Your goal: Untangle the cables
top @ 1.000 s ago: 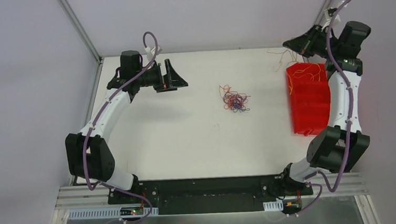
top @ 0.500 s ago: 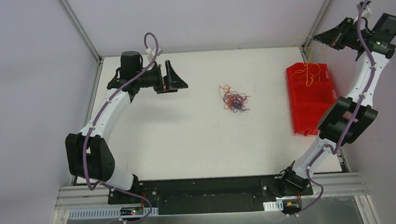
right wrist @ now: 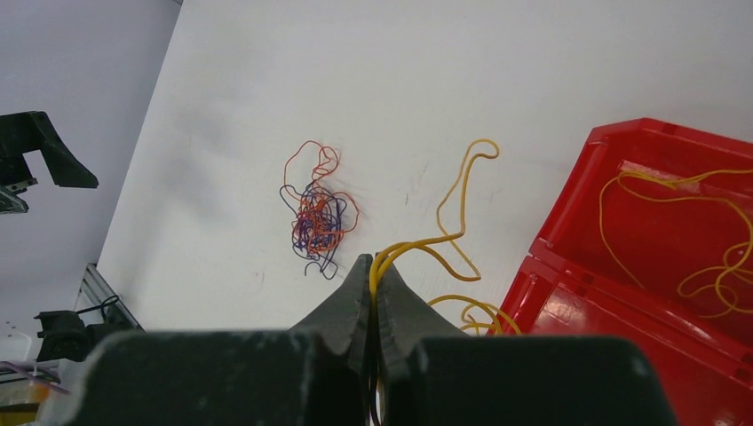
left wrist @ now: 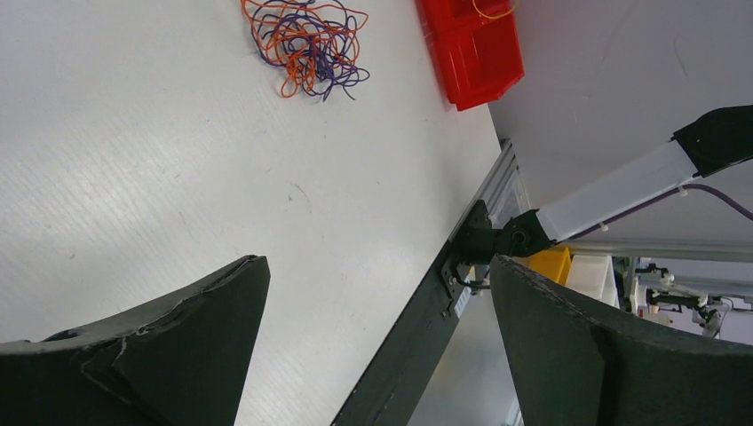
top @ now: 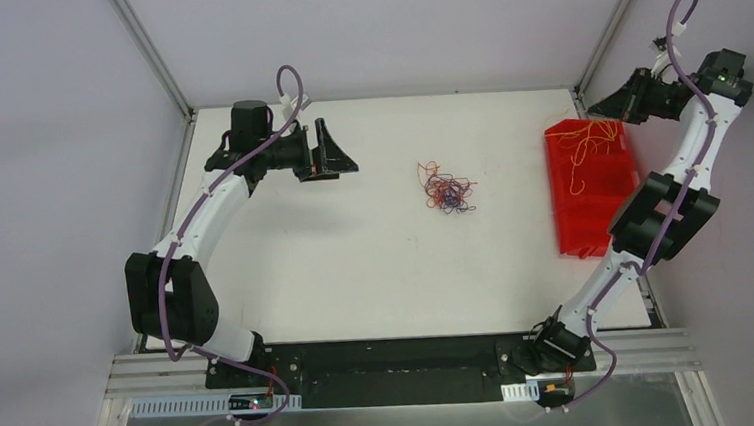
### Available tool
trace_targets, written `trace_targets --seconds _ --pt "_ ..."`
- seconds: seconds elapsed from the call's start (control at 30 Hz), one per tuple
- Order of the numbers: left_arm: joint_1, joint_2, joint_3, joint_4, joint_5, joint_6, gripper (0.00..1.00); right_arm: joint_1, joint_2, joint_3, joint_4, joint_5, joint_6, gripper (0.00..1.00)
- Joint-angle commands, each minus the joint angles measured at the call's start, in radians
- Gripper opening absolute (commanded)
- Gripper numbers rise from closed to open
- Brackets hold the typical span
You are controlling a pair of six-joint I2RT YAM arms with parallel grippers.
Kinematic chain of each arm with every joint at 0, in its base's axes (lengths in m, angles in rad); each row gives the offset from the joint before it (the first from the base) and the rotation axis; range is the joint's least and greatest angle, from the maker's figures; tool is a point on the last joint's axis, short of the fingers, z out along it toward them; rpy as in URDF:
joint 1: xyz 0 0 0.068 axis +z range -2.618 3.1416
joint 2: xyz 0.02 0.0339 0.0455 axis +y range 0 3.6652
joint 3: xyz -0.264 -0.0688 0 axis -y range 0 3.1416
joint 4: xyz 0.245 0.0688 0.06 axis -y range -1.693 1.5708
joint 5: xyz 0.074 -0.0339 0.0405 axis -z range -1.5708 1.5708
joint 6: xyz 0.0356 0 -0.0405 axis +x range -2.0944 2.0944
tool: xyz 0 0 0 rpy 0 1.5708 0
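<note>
Right gripper (right wrist: 373,266) pinched on yellow cable (right wrist: 447,238), above bin (top: 583,231) far end. Tangle (top: 445,188) on table, well left of bin. Left gripper (top: 333,146) spread, farther left. Risk: dangling loops snag bin rim, or land outside on release.

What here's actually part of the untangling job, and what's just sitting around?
Job: cable tangle; yellow cable, pinched in the shut right tool; loose yellow cables in red bin; open left tool.
Lying about: yellow box beyond the table edge.
</note>
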Motion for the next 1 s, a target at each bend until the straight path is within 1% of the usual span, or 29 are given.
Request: trace_targets --seconds 0.0,0.07,0.17,0.27,0.37,0.47,0.57,0.7,0.77,0.87,0.97 --pt "-0.006 0.013 -0.003 0.015 0.043 0.010 0.99 0.013 0.001 0.101 0.020 -0.043 -0.011 0.00" --pt "-0.006 0.025 0.004 0.015 0.046 0.000 0.99 0.025 0.004 0.093 0.142 -0.056 0.110 0.00" --pt "-0.005 0.043 0.018 0.015 0.051 -0.012 0.99 0.049 0.008 0.047 0.387 -0.057 0.300 0.00" --pt "-0.005 0.051 0.025 0.015 0.050 -0.017 0.99 0.078 0.045 0.046 0.577 -0.040 0.437 0.00" --pt "-0.005 0.057 0.025 0.015 0.041 -0.018 0.99 0.095 0.114 0.087 0.701 -0.016 0.538 0.00" --pt "-0.006 0.058 0.021 0.015 0.038 -0.018 0.99 0.099 0.168 0.119 0.763 0.008 0.565 0.00" --pt "-0.005 0.054 0.014 0.015 0.034 -0.014 0.99 0.088 0.208 0.159 0.689 0.006 0.510 0.00" --pt "-0.006 0.061 0.013 0.015 0.039 -0.012 0.99 0.057 0.198 0.143 0.508 0.017 0.303 0.00" --pt "-0.005 0.068 0.015 0.015 0.043 -0.014 0.99 0.030 0.188 0.118 0.483 0.001 0.301 0.00" --pt "-0.005 0.072 0.017 0.015 0.047 -0.014 0.99 0.003 0.174 0.115 0.391 0.004 0.233 0.00" --pt "-0.005 0.069 0.018 0.015 0.052 -0.014 0.99 -0.006 0.156 0.110 0.275 0.071 0.146 0.00"
